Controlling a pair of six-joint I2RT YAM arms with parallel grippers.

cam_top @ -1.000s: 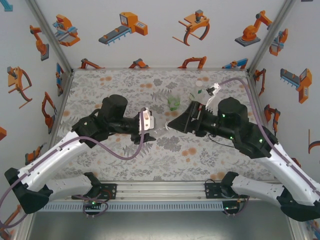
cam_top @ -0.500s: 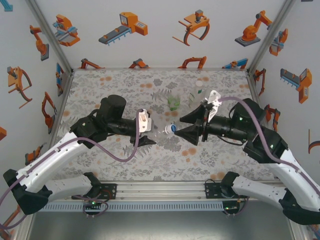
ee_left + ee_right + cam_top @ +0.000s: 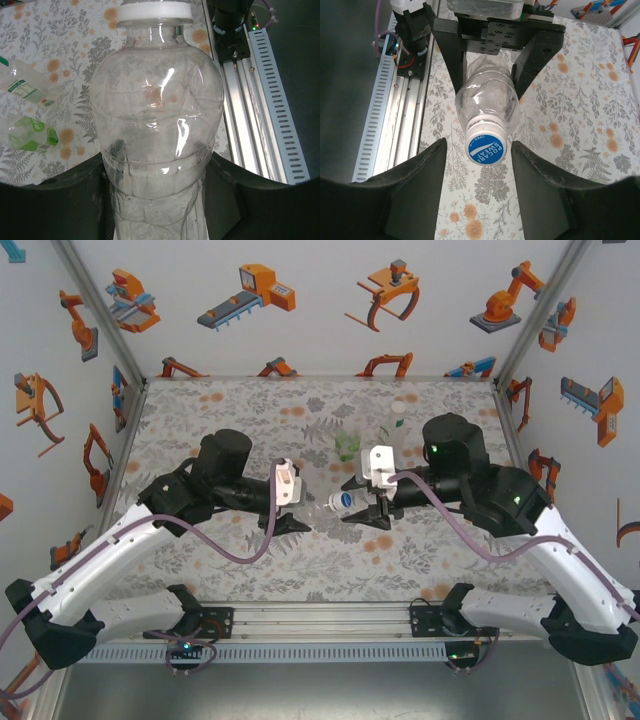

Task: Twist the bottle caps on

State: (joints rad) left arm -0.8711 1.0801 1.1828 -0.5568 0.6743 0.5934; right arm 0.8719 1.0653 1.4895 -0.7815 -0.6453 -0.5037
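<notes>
The left hand [image 3: 303, 505] grips the clear bottle [image 3: 487, 102] sideways over the bench [image 3: 240, 410]. The right hand [image 3: 479, 147] stands open around its blue cap [image 3: 486, 148]. I think it must next close and twist.

Blue cap [image 3: 485, 148], white lettering; clear bottle [image 3: 157, 125]; green-tinted bottle [image 3: 348, 447]; tablecloth [image 3: 220, 405] grey fern print, orange blotches.

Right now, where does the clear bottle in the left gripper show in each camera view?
Top external: clear bottle at centre, lying sideways in the left gripper.
Left wrist: fills the middle, neck toward the top edge.
Right wrist: upper centre, its blue-topped cap facing the camera.
Shared landmark: the aluminium rail along the table's near edge.
</notes>
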